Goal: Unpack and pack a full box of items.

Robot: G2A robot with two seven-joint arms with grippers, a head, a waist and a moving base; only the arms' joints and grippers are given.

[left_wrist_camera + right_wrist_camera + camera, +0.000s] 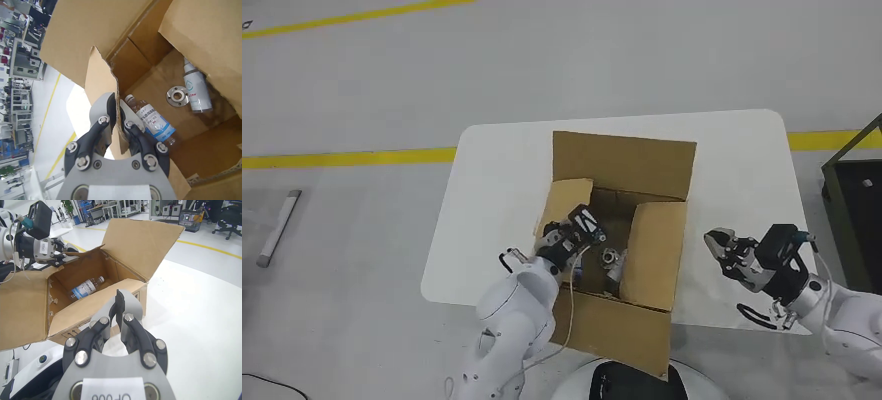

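An open cardboard box stands in the middle of the white table. My left gripper is shut on the torn edge of the box's left flap, and appears from across the box as well. On the box floor lie a clear bottle with a blue-and-white label, a metal flange ring and a white spray bottle. My right gripper is shut on nothing, outside the box beside its right wall, over bare table.
The right flap leans inward over part of the box's inside; the far flap stands up and the near flap hangs outward. Bare table lies right of the box. A dark rack stands off the table's right edge.
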